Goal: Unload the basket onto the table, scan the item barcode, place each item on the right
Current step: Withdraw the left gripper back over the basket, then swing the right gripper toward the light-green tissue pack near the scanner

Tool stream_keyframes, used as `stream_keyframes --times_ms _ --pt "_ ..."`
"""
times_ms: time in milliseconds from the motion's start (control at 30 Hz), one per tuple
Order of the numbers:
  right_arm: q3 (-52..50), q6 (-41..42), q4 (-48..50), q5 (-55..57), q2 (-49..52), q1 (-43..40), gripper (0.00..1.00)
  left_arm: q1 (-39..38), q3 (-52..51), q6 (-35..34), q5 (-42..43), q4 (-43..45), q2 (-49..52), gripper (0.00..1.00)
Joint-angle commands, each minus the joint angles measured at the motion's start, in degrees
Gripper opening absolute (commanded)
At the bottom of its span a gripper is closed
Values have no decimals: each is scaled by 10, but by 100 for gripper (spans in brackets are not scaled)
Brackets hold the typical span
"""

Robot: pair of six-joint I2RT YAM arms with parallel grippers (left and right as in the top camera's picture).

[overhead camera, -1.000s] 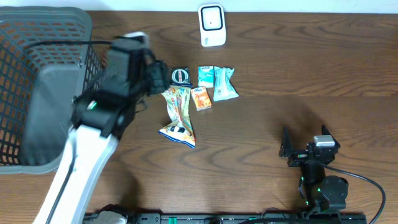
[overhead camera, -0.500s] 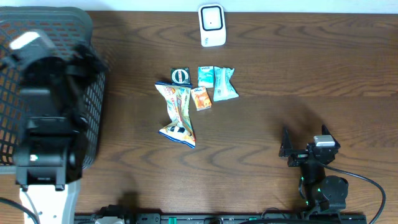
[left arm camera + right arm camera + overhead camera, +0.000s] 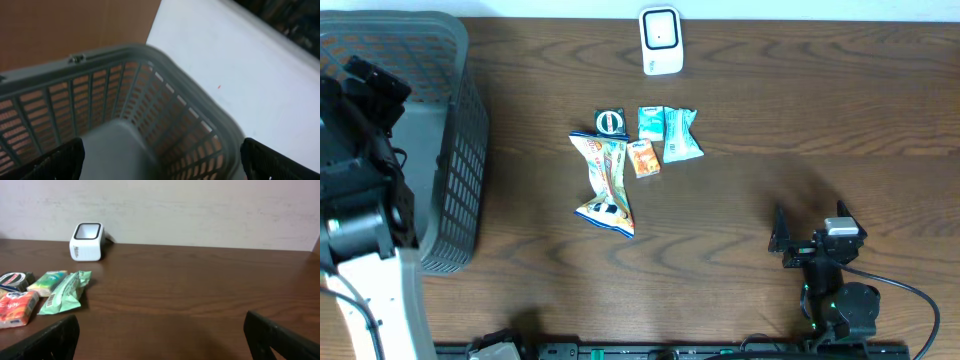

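Several small packets lie mid-table: a black round-label packet (image 3: 610,122), two teal packets (image 3: 651,122) (image 3: 681,135), a small orange box (image 3: 643,158) and a colourful snack bag (image 3: 607,185). The white scanner (image 3: 660,40) stands at the far edge, facing the table. My left gripper (image 3: 378,80) hangs open over the grey basket (image 3: 455,150); in the left wrist view its fingers (image 3: 55,162) frame only the basket's mesh wall (image 3: 150,100) and floor. My right gripper (image 3: 808,228) rests open at the near right, holding nothing, with the scanner (image 3: 87,241) and packets (image 3: 62,292) far ahead to its left.
The basket takes up the table's far-left corner, and the left arm's white link (image 3: 375,300) runs along its near side. A cable (image 3: 910,295) trails from the right arm's base at the front edge. A pale wall (image 3: 200,210) backs the table.
The left arm has swung left from beside the packets to above the basket, and its jaws have spread wider. The packets and the right arm have not moved.
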Motion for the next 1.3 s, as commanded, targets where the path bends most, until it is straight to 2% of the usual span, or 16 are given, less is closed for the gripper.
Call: stream_keyframes --times_ms 0,67,200,333,400,500,667,767,900,1000,1133,1267 --pt "-1 4 -3 1 -3 3 99 5 9 66 57 6 19 98" --pt "-1 4 -3 1 -3 3 99 5 9 94 66 5 28 98" --pt "-1 13 3 -4 -3 3 99 5 9 99 62 1 49 98" --pt "-1 123 60 -92 -3 3 99 5 9 99 62 1 64 98" --pt "-1 139 83 -103 -3 3 99 5 9 99 62 -1 68 98" --pt "-1 157 142 -81 -3 3 99 5 9 99 62 -1 70 98" --pt "-1 188 307 -81 -3 3 99 5 9 99 62 -1 70 98" --pt "-1 166 410 -61 -2 3 99 5 9 99 62 -3 70 98" --pt "24 134 465 -59 7 3 99 5 9 99 62 -3 70 98" --pt "83 68 456 -64 46 3 99 5 9 99 62 -3 70 98" --pt "182 -26 425 -132 144 3 99 5 9 99 62 -3 70 98" --pt "303 -84 299 -219 267 3 99 5 9 99 62 -3 70 98"
